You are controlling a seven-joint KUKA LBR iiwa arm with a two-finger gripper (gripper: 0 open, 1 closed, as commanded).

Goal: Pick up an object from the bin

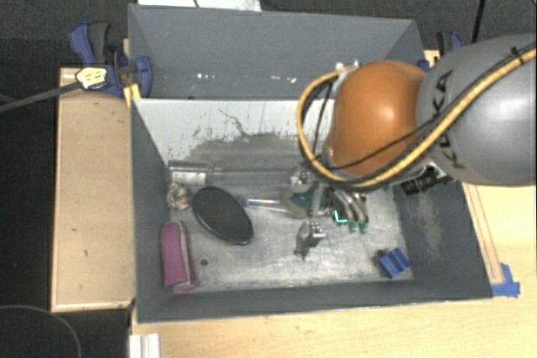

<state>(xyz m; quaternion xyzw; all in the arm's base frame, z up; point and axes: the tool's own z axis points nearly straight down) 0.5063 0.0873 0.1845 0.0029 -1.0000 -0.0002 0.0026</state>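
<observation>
– Grey metal bin (436, 222): where does the arm sit?
– It comes in from the right, with an orange cover (377, 117) on the wrist and looped cables (312, 130) round it. The gripper (312, 230) hangs low over the bin floor, a little right of the middle. Its tip is close to the floor; whether it touches cannot be told.
– Is the gripper spread or closed?
– Cannot tell. The cover and wrist hide most of it.
– Which thing is nearest?
– A thin pale-blue stick (262, 203). It lies flat on the floor and runs roughly left to right. It sits just left of the gripper, and its right end reaches in toward the gripper. It reads as beside the gripper, not inside it. Whether the two touch is unclear.
– And the other things?
– A black oval (222, 215) lies flat left of the stick, set on a diagonal, near the stick's left end.
– A purple cylinder (174, 254) lies along the left wall in the lower-left corner, just below and left of the oval.
– A small clear piece (179, 195) sits by the left wall, just above the oval.
– A blue block (393, 262) lies near the front wall at lower right, well apart from the gripper and from the stick.
</observation>
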